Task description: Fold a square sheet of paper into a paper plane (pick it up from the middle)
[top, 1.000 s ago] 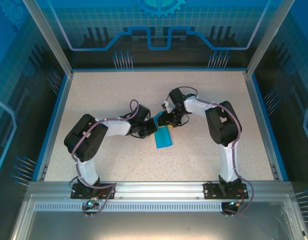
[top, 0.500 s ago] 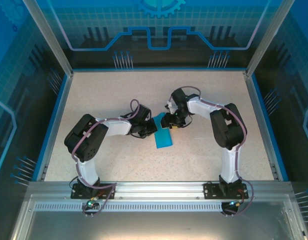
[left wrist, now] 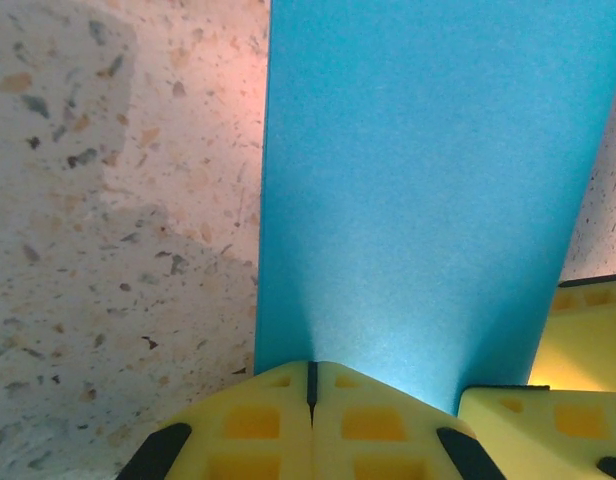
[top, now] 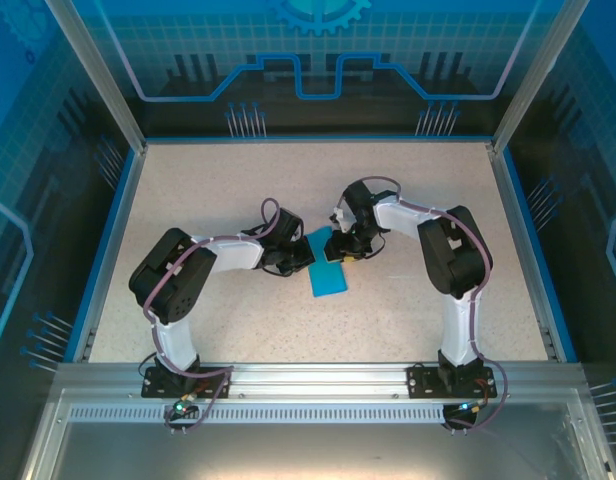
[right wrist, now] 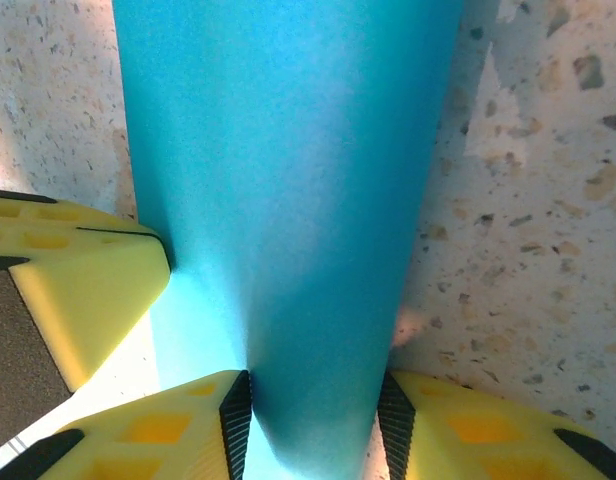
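The square sheet of paper (top: 328,274) lies folded into a narrow teal strip at the middle of the table. My left gripper (top: 305,256) sits at its left side. In the left wrist view the left gripper (left wrist: 311,375) has its yellow fingertips pressed together at the near edge of the paper (left wrist: 428,180). My right gripper (top: 337,251) is at the strip's right side. In the right wrist view the right gripper (right wrist: 313,410) has a raised ridge of the paper (right wrist: 288,150) between its black pads, touching both sides. The paper plane's pointed shape is not to be seen.
The speckled table (top: 208,190) is bounded by a blue rim and clear walls. A yellow finger of the other gripper shows at the edge of each wrist view, close beside the paper.
The right gripper's jaws have narrowed onto the paper ridge and its wrist has shifted slightly. The left gripper and the paper have stayed in place.
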